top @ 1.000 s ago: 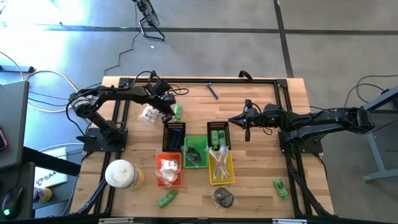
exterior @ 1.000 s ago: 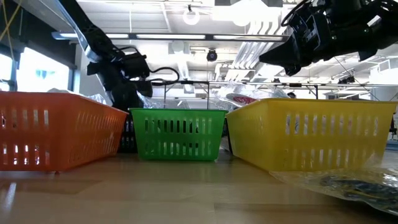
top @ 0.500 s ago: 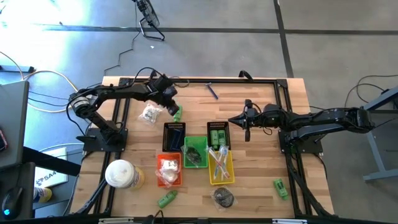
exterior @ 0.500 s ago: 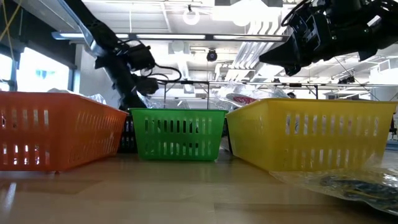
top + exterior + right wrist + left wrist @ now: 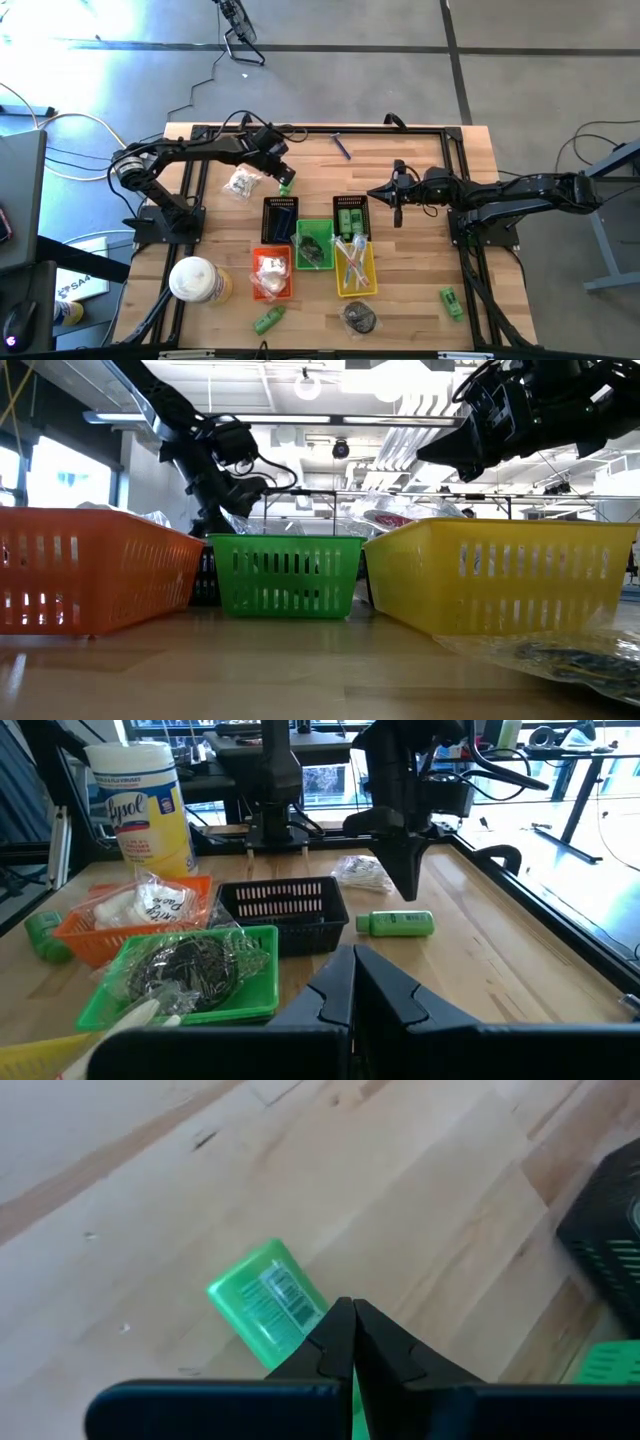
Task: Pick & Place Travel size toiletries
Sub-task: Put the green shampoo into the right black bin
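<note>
A small green bottle (image 5: 264, 1306) lies on its side on the bare wood at the far left, also seen in the high view (image 5: 286, 185) and in the right wrist view (image 5: 397, 923). My left gripper (image 5: 281, 172) is shut and points steeply down just above it (image 5: 406, 890), with a gap between the fingertips and the bottle. A clear-wrapped white piece (image 5: 243, 183) lies on the table to the bottle's left. My right gripper (image 5: 372, 193) is shut and hovers level above the table's middle, holding nothing.
Near the bottle stand two black baskets (image 5: 280, 215) (image 5: 350, 216), then a green (image 5: 313, 243), an orange (image 5: 272, 272) and a yellow basket (image 5: 356, 266). A wipes canister (image 5: 197, 280) stands near left. Green bottles (image 5: 267, 320) (image 5: 450, 301) and a clear bag (image 5: 360, 317) lie near the front edge.
My left gripper has risen from beside the green bottle, moved a little toward the table's right and far edge, and rolled about its own axis, staying shut. The bottle still lies on the table.
</note>
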{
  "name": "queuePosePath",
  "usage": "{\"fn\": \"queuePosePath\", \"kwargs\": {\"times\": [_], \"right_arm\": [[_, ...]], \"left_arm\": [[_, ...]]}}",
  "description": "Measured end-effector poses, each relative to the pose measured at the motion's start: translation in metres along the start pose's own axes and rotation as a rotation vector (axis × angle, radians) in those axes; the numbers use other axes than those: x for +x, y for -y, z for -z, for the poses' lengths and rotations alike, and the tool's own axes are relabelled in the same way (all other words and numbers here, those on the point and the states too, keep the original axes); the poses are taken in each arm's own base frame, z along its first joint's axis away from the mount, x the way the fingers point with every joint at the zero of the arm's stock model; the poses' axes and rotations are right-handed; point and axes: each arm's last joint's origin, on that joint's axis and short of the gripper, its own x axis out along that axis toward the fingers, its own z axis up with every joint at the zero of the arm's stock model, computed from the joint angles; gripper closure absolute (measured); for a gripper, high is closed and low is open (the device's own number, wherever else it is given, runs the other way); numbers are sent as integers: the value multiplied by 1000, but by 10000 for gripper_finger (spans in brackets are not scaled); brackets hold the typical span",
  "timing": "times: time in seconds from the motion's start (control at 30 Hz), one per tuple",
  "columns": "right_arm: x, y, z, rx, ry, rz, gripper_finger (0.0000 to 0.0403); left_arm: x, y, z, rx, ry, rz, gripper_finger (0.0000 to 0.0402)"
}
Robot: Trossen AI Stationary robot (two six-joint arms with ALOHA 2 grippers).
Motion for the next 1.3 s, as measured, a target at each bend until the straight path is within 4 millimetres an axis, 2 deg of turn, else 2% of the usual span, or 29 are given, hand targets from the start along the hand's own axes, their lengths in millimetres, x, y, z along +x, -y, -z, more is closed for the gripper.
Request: {"fn": "queuePosePath", "kwargs": {"times": [0.2, 0.4, 0.93, 1.3], "right_arm": [[0, 0, 0, -7, 0, 0, 401], [0, 0, 0, -7, 0, 0, 401], [0, 0, 0, -7, -2, -1, 401], [0, 0, 0, -7, -2, 0, 401]], "left_arm": [[0, 0, -1, 3, 14, -2, 401], [0, -3, -3, 6, 50, -94, 389], [0, -3, -2, -53, 48, -94, 216], [0, -3, -2, -53, 50, -98, 154]]}}
